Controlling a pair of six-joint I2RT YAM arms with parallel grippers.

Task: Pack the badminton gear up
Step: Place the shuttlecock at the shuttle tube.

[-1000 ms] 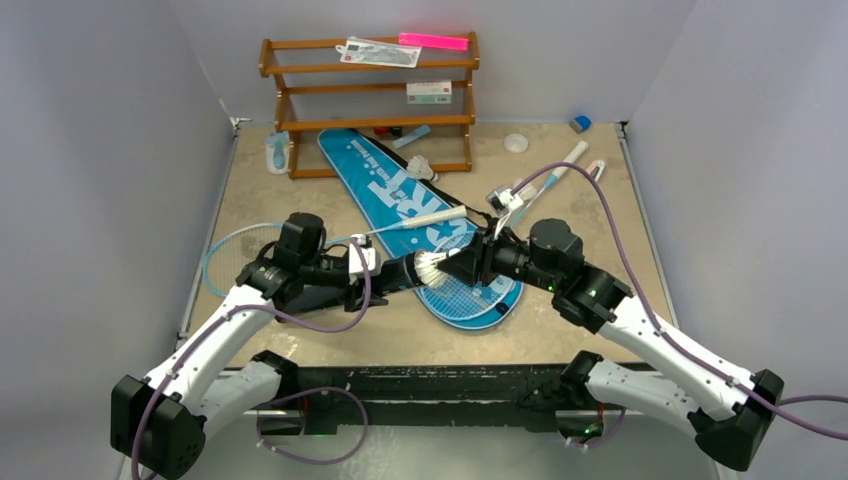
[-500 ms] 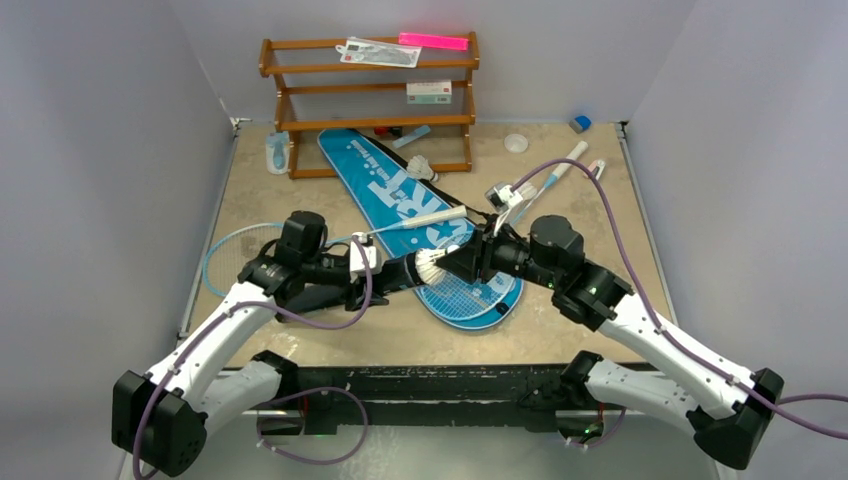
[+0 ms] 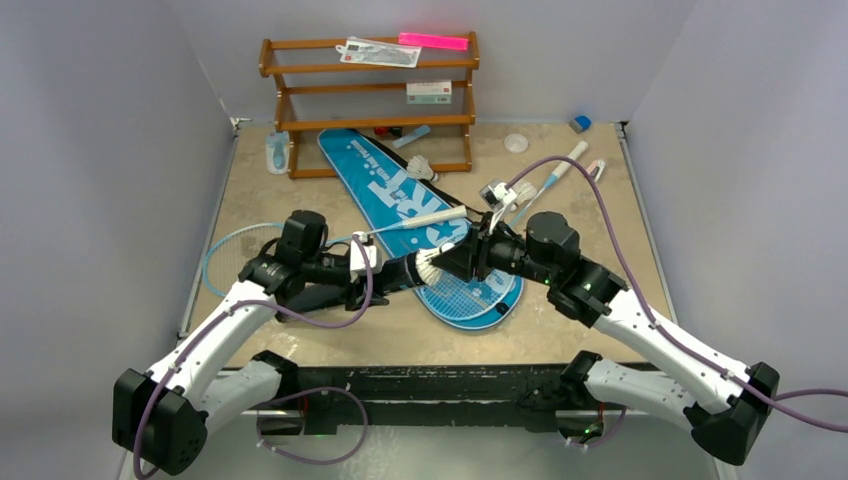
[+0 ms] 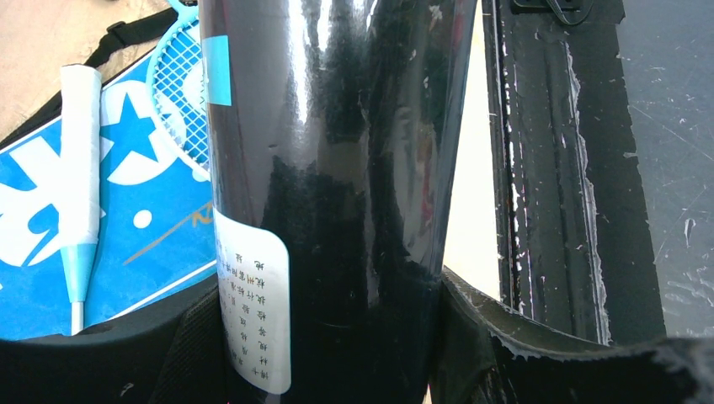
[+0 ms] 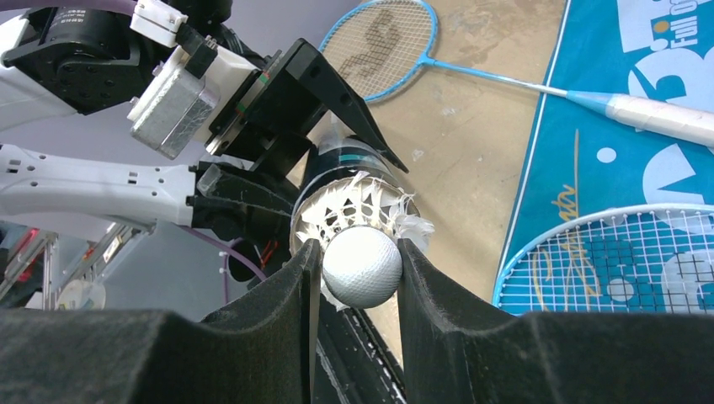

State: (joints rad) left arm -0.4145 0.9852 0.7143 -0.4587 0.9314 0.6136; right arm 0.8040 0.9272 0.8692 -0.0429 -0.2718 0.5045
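Note:
My left gripper [image 3: 372, 270] is shut on the black tube [image 3: 400, 272], holding it level with its open mouth to the right; the tube fills the left wrist view [image 4: 337, 168]. My right gripper [image 5: 360, 269] is shut on the cork of a white feather shuttlecock [image 5: 362, 265], whose feathers sit at the tube's mouth [image 5: 341, 160]. The blue SPORT bag [image 3: 385, 185] lies behind. One racket's head [image 3: 235, 250] lies left, with its white handle [image 3: 430, 217] on the bag. The second racket's head [image 3: 470, 295] lies on the bag's near end. Another shuttlecock [image 3: 422, 166] lies by the rack.
The brown wooden rack [image 3: 370, 100] stands at the back with small items on it. A pale-blue bottle [image 3: 277, 152] lies to its left. A small white disc [image 3: 516, 143] and a blue block [image 3: 580, 123] lie at the back right. A black strip [image 3: 430, 385] edges the table's front.
My right gripper has shifted slightly left with the shuttlecock, closer into the tube's mouth. The left arm holds the tube almost still.

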